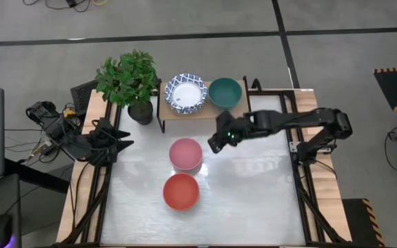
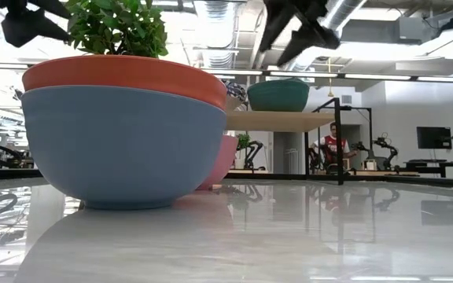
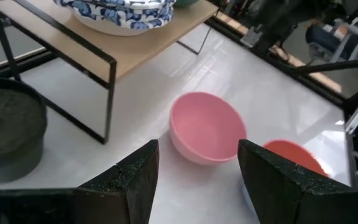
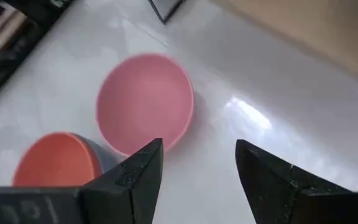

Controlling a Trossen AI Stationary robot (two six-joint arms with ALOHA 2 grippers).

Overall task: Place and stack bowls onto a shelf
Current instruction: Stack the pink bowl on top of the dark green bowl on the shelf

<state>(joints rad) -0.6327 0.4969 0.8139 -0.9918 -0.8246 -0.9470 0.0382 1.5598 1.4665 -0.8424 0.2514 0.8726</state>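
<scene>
A pink bowl [image 1: 185,153] [image 4: 145,102] [image 3: 207,127] stands on its base mid-table. Nearer the front sits a red bowl nested in a grey-blue bowl [image 1: 181,191] [image 2: 124,134]. The low light-wood shelf [image 1: 197,110] [image 3: 135,46] carries a white bowl with a blue pattern [image 1: 186,93], seemingly two nested, and a teal bowl [image 1: 225,91] [image 2: 278,94]. My right gripper [image 1: 219,140] [image 4: 197,180] hangs open above the table, just right of the pink bowl and in front of the shelf, touching nothing. My left gripper [image 1: 126,143] [image 3: 197,180] waits open at the table's left side.
A black pot with a green plant [image 1: 140,110] stands left of the shelf, near the left arm. The table's metal frame rails [image 1: 302,193] run along both sides. Bare tabletop [image 1: 253,193] lies right of the pink and red bowls.
</scene>
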